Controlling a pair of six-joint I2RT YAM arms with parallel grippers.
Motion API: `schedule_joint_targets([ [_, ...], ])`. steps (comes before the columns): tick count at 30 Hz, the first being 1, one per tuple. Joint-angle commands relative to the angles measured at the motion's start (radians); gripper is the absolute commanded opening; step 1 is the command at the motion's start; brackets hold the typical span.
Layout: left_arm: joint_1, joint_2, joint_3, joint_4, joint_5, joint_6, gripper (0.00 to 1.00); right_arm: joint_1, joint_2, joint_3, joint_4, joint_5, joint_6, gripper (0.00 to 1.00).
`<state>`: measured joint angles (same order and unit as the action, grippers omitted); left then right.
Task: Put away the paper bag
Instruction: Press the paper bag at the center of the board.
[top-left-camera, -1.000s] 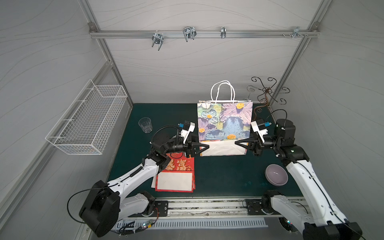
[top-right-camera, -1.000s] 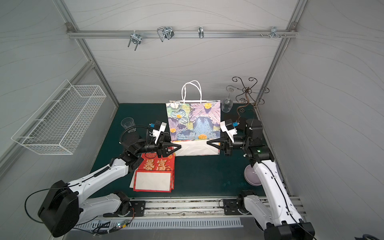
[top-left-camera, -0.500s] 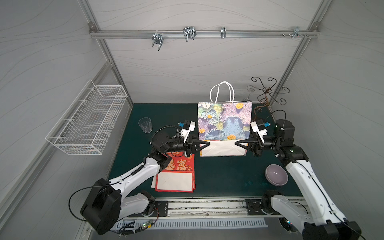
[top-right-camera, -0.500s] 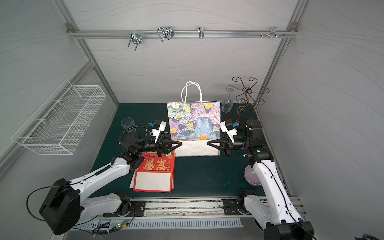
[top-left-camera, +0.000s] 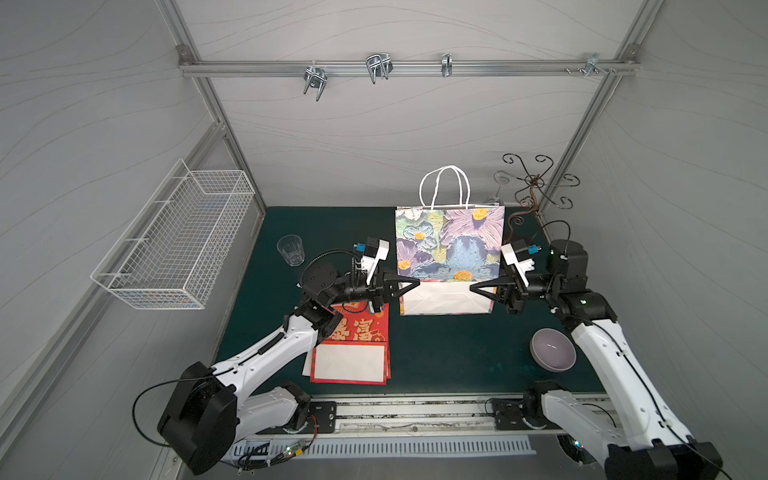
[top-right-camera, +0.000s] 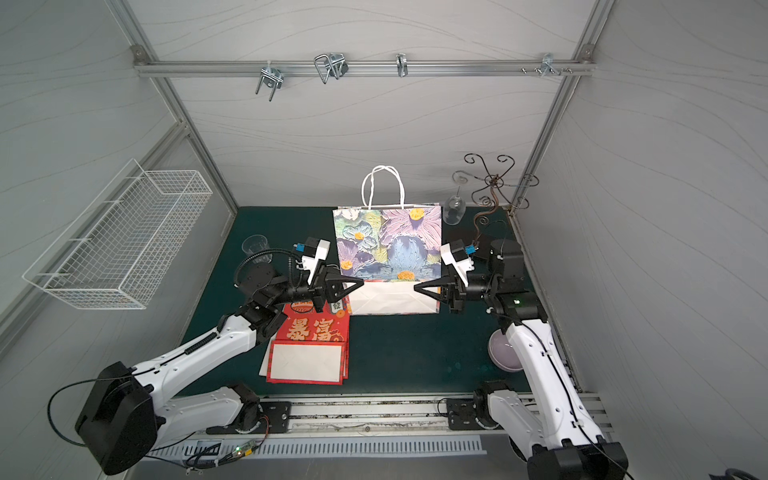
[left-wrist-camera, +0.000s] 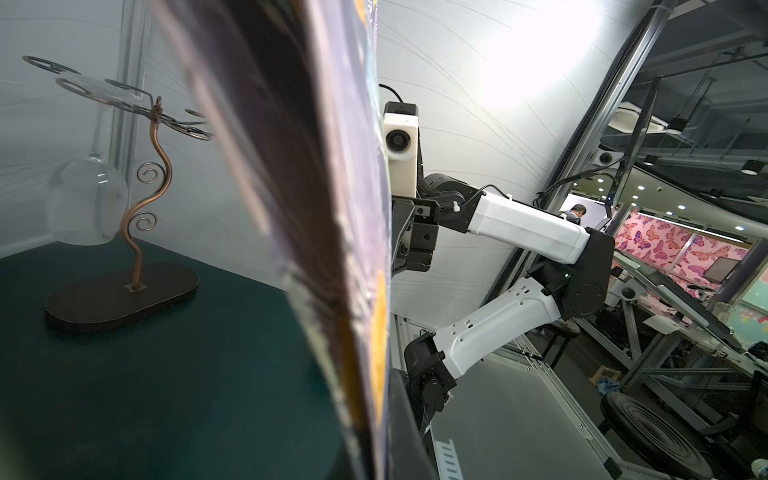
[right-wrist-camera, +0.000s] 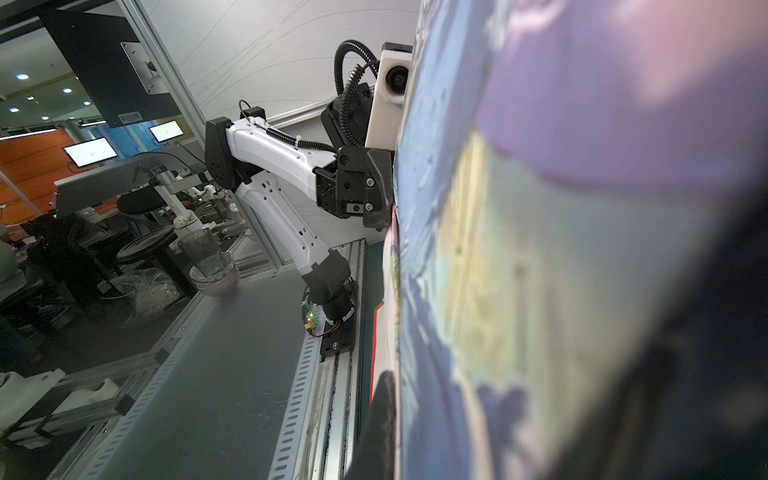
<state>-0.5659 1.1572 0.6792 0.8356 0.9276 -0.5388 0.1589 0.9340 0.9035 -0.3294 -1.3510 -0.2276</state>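
— pinching anything, that right gripper (top-left-camera: 471, 287)?
— yes, closed on the side edge of the paper bag (top-left-camera: 449, 245), low down. the left gripper (top-left-camera: 417, 282) straddles the opposite edge; can't tell if it's clamped.
— and the bag?
— upright between them, handles up. flat red packets (top-left-camera: 353, 345) lie near the left gripper, toward the base; a purple bowl (top-left-camera: 552, 348) likewise by the right; a clear cup (top-left-camera: 291, 249) farther left.

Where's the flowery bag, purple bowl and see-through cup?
flowery bag (top-left-camera: 449, 245), in a top view: painted front.
purple bowl (top-left-camera: 552, 349), in a top view: inside.
see-through cup (top-left-camera: 291, 250), in a top view: side.
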Motion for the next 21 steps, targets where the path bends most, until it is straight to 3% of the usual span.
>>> schedule_joint_targets([
  [1,-0.005,-0.021,0.066,0.071,-0.039,-0.018,0.29,0.006,-0.003,0.0,-0.055,-0.016,-0.028,0.0],
  [4,-0.005,-0.031,0.07,0.069,-0.06,-0.01,0.26,0.006,-0.004,-0.003,-0.068,-0.015,-0.036,0.0],
  [8,-0.006,-0.026,0.088,0.071,-0.046,-0.009,0.0,0.007,-0.009,-0.009,-0.073,-0.016,-0.041,0.0],
  [13,-0.006,-0.023,0.101,0.083,-0.052,-0.027,0.0,0.007,-0.011,-0.009,-0.093,-0.017,-0.054,0.0],
  [14,-0.005,-0.025,0.107,0.072,-0.058,-0.027,0.02,0.007,-0.011,-0.01,-0.098,-0.017,-0.057,0.0],
  [16,-0.005,-0.032,0.13,0.022,-0.077,-0.02,0.27,0.007,-0.014,-0.012,-0.11,-0.018,-0.066,0.0],
  [17,-0.006,-0.036,0.138,0.004,-0.083,-0.012,0.32,0.007,-0.016,-0.012,-0.113,-0.017,-0.07,0.0],
  [19,-0.005,-0.05,0.149,-0.029,-0.103,0.014,0.37,0.006,-0.017,-0.015,-0.119,-0.017,-0.074,0.0],
  [21,-0.005,-0.063,0.154,-0.05,-0.132,0.036,0.34,0.006,-0.017,-0.017,-0.128,-0.019,-0.081,0.0],
])
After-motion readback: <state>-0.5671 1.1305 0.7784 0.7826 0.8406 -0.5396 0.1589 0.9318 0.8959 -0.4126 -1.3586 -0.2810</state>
